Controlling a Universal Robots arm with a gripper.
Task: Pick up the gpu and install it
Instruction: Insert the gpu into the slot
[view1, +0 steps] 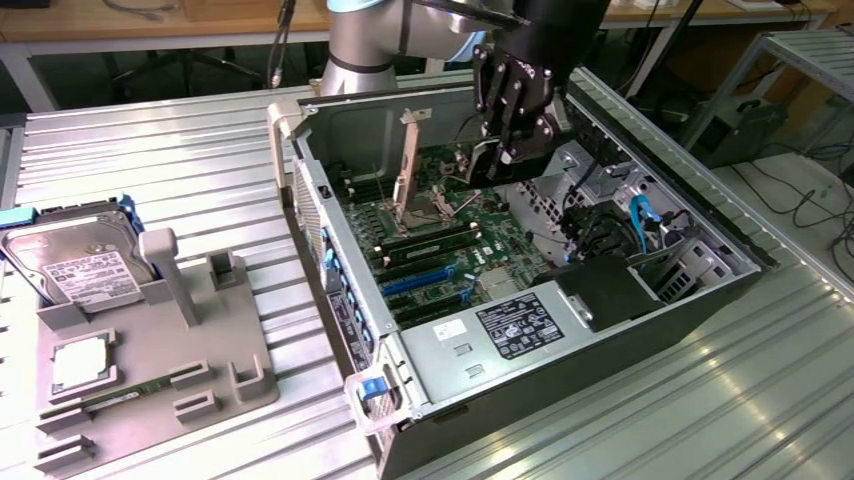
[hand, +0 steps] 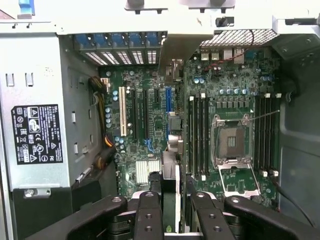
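Ribbed metal tabletop (view1: 160, 170), wooden desks (view1: 160, 15) behind

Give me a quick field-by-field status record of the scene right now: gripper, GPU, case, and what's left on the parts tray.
gripper: above the open case, shut on the gpu
gpu: held edge-on between the fingers, over the motherboard, not yet seated
computer case: side open, lying on the metal table
motherboard: expansion slots unoccupied, CPU socket open
parts tray: on the exterior view's left
hard drive: on the tray
memory stick: on the tray
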